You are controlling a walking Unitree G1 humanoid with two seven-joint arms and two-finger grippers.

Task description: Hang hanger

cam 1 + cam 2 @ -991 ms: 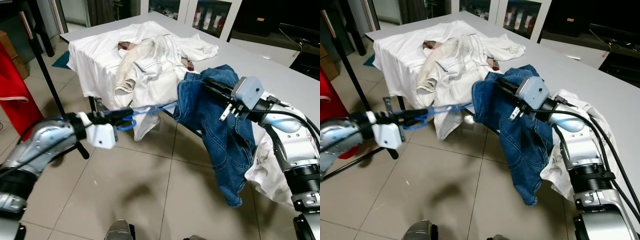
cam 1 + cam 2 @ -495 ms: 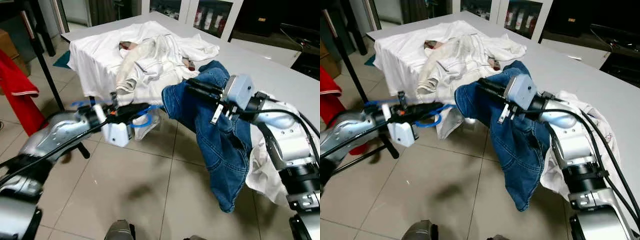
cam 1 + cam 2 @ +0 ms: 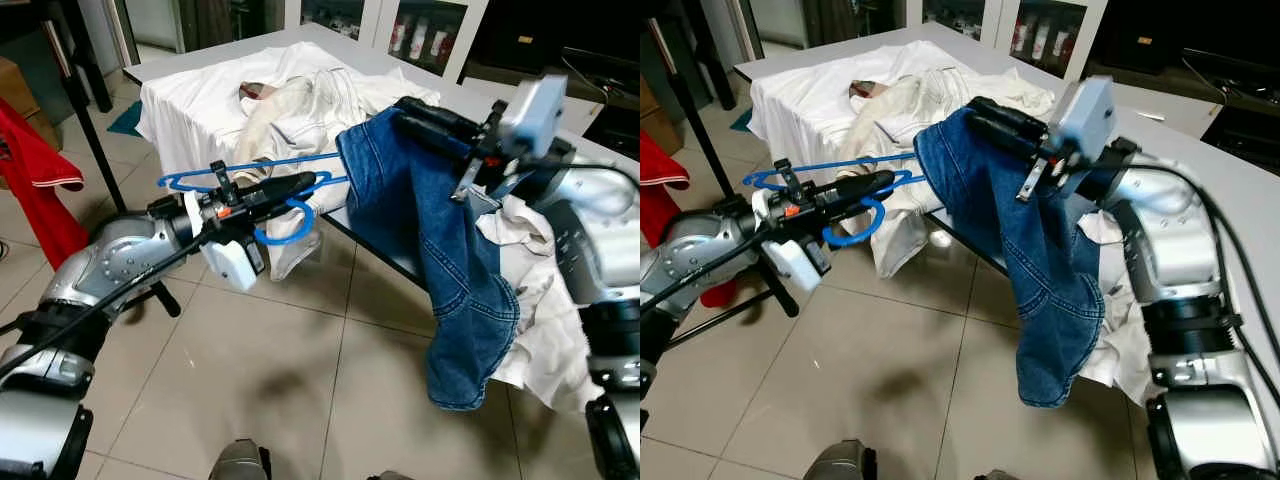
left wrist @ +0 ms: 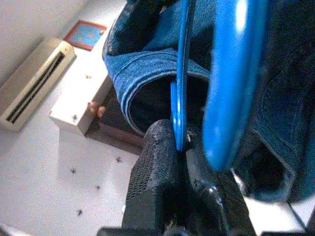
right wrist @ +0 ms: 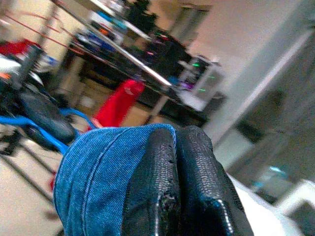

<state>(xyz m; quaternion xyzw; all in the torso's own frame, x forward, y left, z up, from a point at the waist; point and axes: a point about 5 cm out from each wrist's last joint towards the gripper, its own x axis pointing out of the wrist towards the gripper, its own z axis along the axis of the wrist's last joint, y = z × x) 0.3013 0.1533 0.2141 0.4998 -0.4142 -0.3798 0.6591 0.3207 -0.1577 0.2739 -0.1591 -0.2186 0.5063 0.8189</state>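
While right gripper (image 3: 408, 108) clamps jeans (image 3: 430, 230) aloft, left gripper (image 3: 305, 183) pinches blue hanger (image 3: 250, 172) beside

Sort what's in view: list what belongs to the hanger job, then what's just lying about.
In the job:
blue hanger, held in the left end effector
blue jeans, pinched by the right end effector

Lying about:
white clothes pile on the table
red garment
black stand pole

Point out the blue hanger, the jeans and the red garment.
blue hanger (image 3: 262, 163), left eye view, its top bar.
jeans (image 3: 420, 225), left eye view, the hanging denim's middle.
red garment (image 3: 30, 175), left eye view, its sleeve.
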